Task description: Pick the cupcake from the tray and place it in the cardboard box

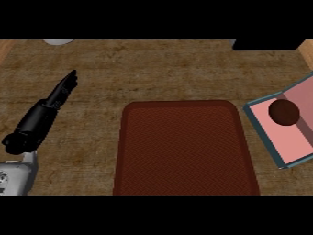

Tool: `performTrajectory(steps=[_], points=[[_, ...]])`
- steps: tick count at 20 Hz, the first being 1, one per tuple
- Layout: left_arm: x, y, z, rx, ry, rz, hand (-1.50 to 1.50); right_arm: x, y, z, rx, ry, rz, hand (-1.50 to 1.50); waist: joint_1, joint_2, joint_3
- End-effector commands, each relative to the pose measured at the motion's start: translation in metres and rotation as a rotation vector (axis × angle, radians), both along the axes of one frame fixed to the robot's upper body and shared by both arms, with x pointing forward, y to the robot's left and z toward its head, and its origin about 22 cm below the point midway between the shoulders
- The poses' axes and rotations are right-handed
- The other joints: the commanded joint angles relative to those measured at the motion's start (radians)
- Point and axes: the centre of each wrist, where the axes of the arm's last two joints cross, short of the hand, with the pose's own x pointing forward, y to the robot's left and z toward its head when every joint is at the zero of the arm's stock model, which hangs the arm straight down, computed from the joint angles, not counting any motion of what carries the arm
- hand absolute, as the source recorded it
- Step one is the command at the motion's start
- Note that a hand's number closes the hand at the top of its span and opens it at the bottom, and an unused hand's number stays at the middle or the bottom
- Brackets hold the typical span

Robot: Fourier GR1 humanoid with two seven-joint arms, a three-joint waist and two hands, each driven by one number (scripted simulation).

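One dark brown round cupcake sits inside the pink-lined cardboard box at three o'clock; left robot hand rests, fingers straight, at nine o'clock. Right hand unseen; best retreat clear.

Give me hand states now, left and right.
Left hand: open, fingers straight, holding nothing.
Right hand: not in view.

The cupcake was a dark brown rounded lump that lay inside the cardboard box, in the box's upper left part, with what seemed to be its top toward the viewer. The box sat open at the right edge of the view, turned at an angle, with a pink inside and blue-grey walls. The tray, a dark reddish-brown rectangle with rounded corners and a raised rim, lay just beside the box on the left.
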Motion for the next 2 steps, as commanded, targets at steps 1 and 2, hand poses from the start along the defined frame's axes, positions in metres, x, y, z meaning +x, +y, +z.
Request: performTrajectory(steps=[1, 2], points=[[-0.010, 0.002, -0.008, 0.016, 0.004, -0.012, 0.00, -0.027, -0.032, -0.031, 0.077, -0.088, -0.118, -1.50, 0.011, 0.003, -0.001], [0.001, 0.009, 0.001, -0.007, -0.002, -0.011, 0.00, -0.023, -0.038, -0.012, 0.079, -0.106, -0.130, -1.50, 0.011, 0.003, -0.001]])
